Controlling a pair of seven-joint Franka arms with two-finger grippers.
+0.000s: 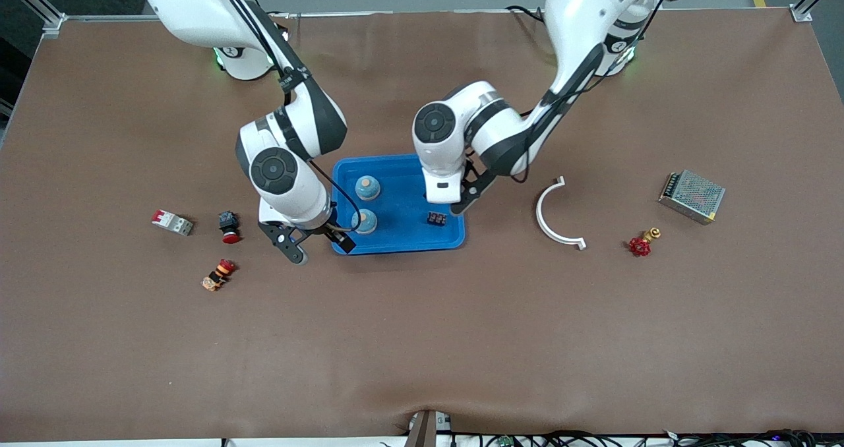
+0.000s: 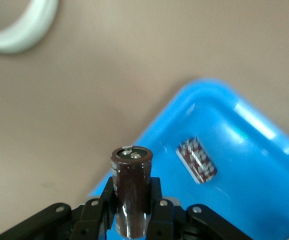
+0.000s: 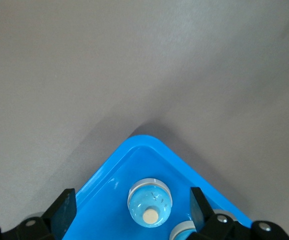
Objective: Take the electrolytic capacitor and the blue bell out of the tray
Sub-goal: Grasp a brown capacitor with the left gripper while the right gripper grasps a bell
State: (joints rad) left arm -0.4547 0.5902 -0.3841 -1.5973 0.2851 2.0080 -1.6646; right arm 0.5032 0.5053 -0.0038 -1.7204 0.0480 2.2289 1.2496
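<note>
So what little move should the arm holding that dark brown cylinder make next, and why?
Probably lift and carry it off over the bare table. The left gripper is shut on the dark brown cylindrical capacitor, above the bright blue plastic tray. The right gripper hangs open over a blue bell.

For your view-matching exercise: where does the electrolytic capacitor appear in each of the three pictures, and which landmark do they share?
Front view: the electrolytic capacitor is hidden under the left arm's wrist, over the tray's end toward the left arm.
Left wrist view: the capacitor stands dark brown, clamped in the left pincer.
Right wrist view: not in it.
Shared landmark: the blue tray, in all three.
</note>
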